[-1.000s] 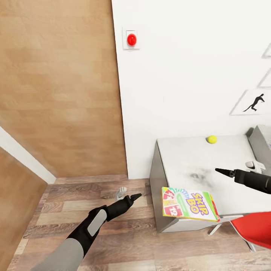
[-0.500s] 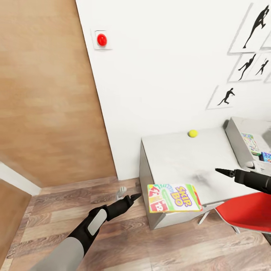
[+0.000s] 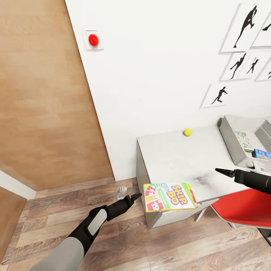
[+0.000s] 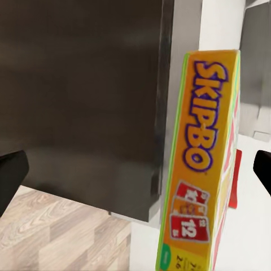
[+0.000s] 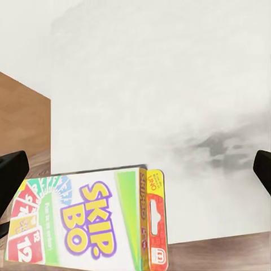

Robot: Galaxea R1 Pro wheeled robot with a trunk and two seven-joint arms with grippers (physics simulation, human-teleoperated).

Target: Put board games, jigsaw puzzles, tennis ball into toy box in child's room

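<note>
Skip-Bo box [image 3: 169, 197] lies flat on the near left corner of the bench [image 3: 177, 158], overhanging the front edge. Its long axis runs left to right along that edge, printed face up.

Left end effector [image 3: 134, 196] hovers over the floor just left of the box, at about its height, tips pointing at the box's short left end. In the left wrist view the box [image 4: 203, 164] shows edge-on between the two dark fingertips [image 4: 11, 175], which stand wide apart and hold nothing.

Right end effector [image 3: 222, 172] hangs over the bench's right half, above and right of the box, farther off. In the right wrist view its fingertips [image 5: 12, 172] are also spread wide and empty, with the box [image 5: 84, 223] below.

Judgement: the left arm is nearer, and it meets the box's short end, so it can grip across the thin edge without turning.

Materials:
- Box: thin glossy cardboard slab, orange and green, yellow-orange spine.
- Bench: pale grey slab, matte, with a dark smudge mid-top.
- Tennis ball [image 3: 187, 132]: yellow, near the wall.
- Toy box [image 3: 229, 137]: grey open bin at the bench's right end, coloured items inside.
- Red chair [image 3: 244, 209] tucked at the front.
- Floor: wood planks.
</note>
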